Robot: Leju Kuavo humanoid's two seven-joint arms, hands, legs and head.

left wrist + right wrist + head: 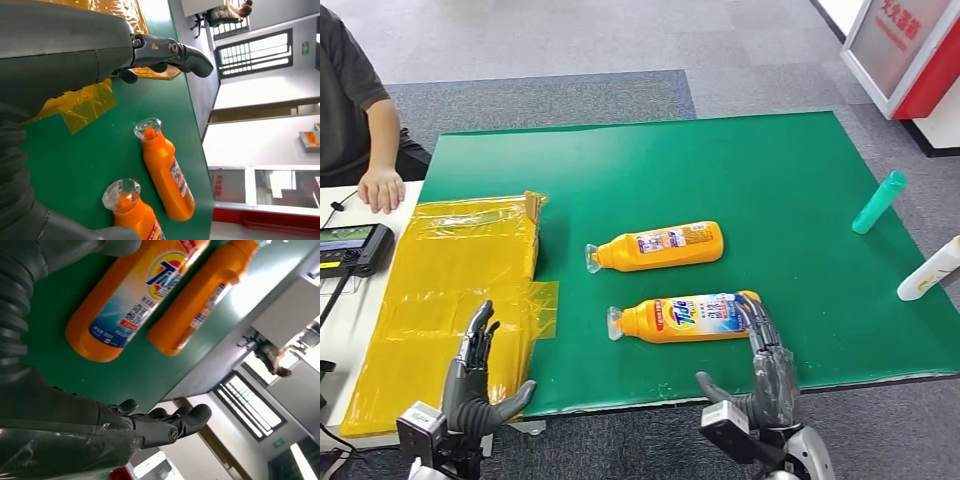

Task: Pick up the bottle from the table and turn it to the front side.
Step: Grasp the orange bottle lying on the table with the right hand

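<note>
Two orange bottles lie on their sides on the green mat (803, 180), clear caps pointing left. The near bottle (682, 317) shows a blue and white Tide label facing up. The far bottle (656, 246) shows a smaller label. My right hand (767, 362) is at the near bottle's base end, fingers spread, fingertips (752, 312) over the base. In the right wrist view the near bottle (132, 295) lies apart from the extended fingers (166, 422), beside the far bottle (196, 305). My left hand (475, 375) hovers open over the yellow plastic. In the left wrist view its fingers (170, 50) stand clear of both bottles (166, 170).
A crinkled yellow plastic sheet (448, 280) covers the table's left part. A person's hand (380, 188) rests at the far left beside a dark tablet (350, 245). A teal bottle (878, 202) and a white bottle (930, 270) lie near the mat's right edge.
</note>
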